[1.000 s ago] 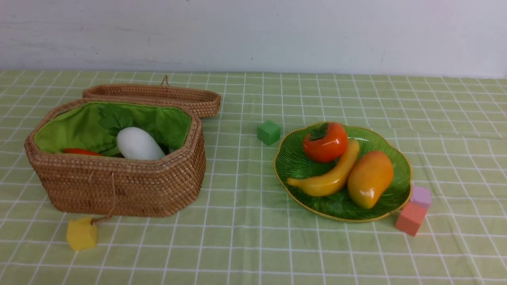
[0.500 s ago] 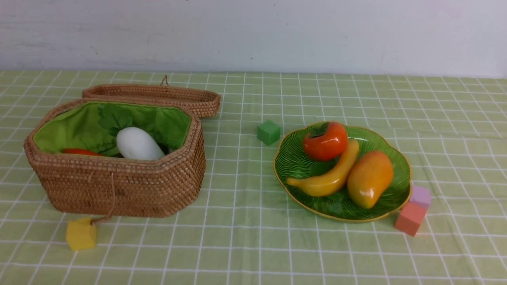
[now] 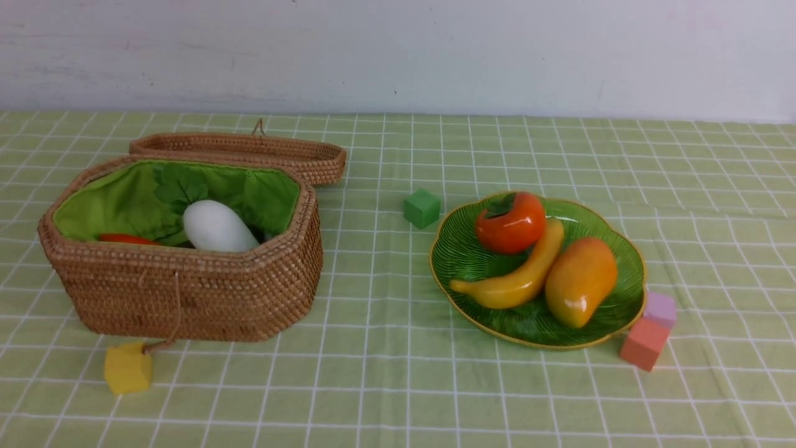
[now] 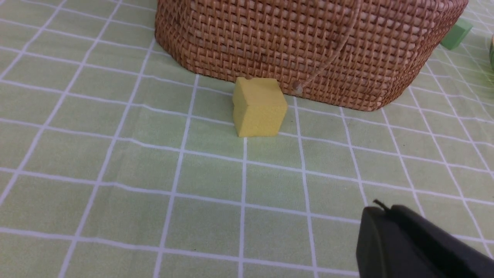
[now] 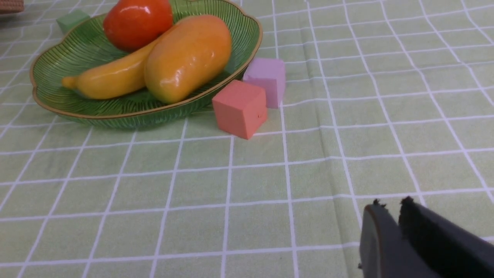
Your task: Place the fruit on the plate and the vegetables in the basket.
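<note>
Front view: basket (image 3: 186,292) at 9 o'clock on the checked cloth (image 3: 373,386), open, green lining (image 3: 112,199) showing. Inside it, radish (image 3: 217,227) near the middle, white body tilted, leaves (image 3: 180,186) at its 11 o'clock; carrot (image 3: 127,238) toward basket's 9 o'clock, only an orange-red strip visible over the rim. Lid (image 3: 311,163) just beyond basket, 12 to 1 o'clock. Yellow cube (image 3: 128,367) just outside basket at 7 o'clock, cord (image 3: 177,311) hanging down basket front, its end near the cube. Plate (image 3: 460,249) toward 3 o'clock, three fruits in it: persimmon (image 3: 511,223) at plate's 11 o'clock, mango (image 3: 581,283) at 3 to 4 o'clock, banana (image 3: 516,280) curving between them, tip toward 8 o'clock. Green cube (image 3: 422,208) outside plate at 10 o'clock; purple cube (image 3: 660,310) and pink cube (image 3: 645,344) by the rim around 4 o'clock. Left wrist view: left gripper (image 4: 380,204) dark, fingers together, nothing held, over bare cloth, well apart from yellow cube and basket wall. Cord end beside cube. Right wrist view: right gripper (image 5: 391,201) slightly apart, narrow gap between tips, nothing in it, over bare cloth, clear of the plate. Pink cube beside purple one, both close to plate; mango partly hides banana.
</note>
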`<state>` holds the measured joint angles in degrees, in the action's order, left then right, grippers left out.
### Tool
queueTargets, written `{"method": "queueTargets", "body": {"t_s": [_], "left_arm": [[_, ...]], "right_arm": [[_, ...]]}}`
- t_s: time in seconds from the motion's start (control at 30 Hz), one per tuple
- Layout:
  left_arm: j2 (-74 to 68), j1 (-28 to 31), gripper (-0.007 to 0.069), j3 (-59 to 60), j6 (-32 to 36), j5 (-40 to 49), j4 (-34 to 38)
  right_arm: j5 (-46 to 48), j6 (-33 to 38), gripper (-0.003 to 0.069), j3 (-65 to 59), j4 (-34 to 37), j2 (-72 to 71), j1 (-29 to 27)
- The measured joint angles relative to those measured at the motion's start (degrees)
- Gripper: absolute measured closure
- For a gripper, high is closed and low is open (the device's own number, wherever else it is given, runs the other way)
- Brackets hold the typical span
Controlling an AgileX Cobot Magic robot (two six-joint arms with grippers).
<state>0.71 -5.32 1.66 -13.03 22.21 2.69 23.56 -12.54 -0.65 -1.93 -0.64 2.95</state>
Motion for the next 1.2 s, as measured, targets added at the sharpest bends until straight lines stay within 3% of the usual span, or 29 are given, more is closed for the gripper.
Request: {"method": "queueTargets", "body": {"t_s": [1.2], "left_arm": [[0.0, 0.0, 0.0633, 0.0, 0.0, 0.0, 0.0]], "right_arm": [[0.0, 0.0, 0.0536, 0.0, 0.0, 0.0, 0.0]]}}
